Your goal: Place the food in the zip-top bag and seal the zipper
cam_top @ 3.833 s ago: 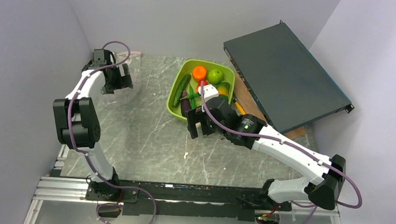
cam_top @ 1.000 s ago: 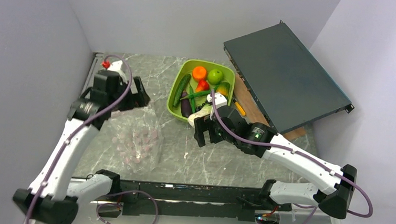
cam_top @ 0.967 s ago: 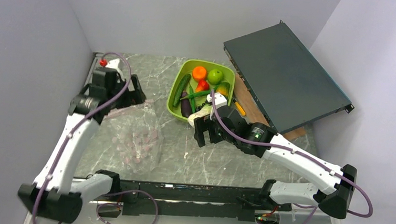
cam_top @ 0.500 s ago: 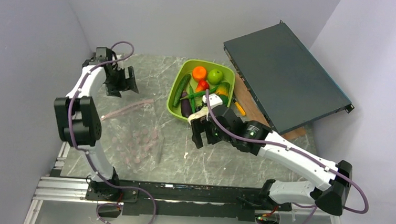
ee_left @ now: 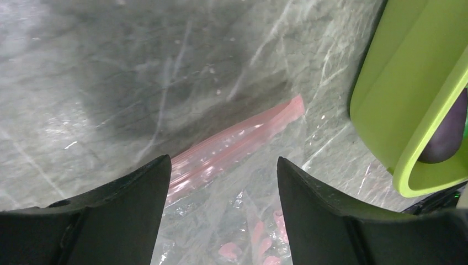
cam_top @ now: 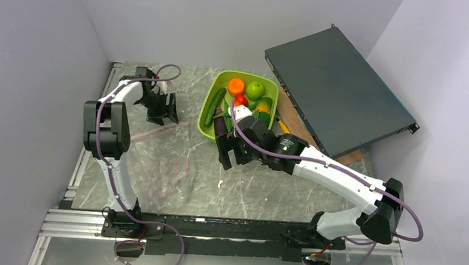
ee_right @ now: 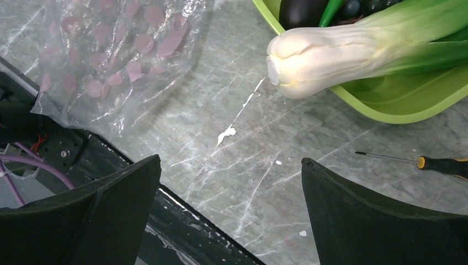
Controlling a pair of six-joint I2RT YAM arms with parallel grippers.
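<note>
Now left gripper (ee_left: 222, 168) nearer tray (ee_left: 397, 88) (jaws apart), zip-top bag (cam_top: 164, 165) flat

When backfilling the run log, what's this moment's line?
left hand open above zipper; right hand open near leek; food in tray

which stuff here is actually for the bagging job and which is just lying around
For the job:
zip-top bag
its pink zipper
food: orange, green apple, cucumber, eggplant, leek

Just lying about:
lime-green tray (only holds the food)
screwdriver
dark flat box
wooden board
</note>
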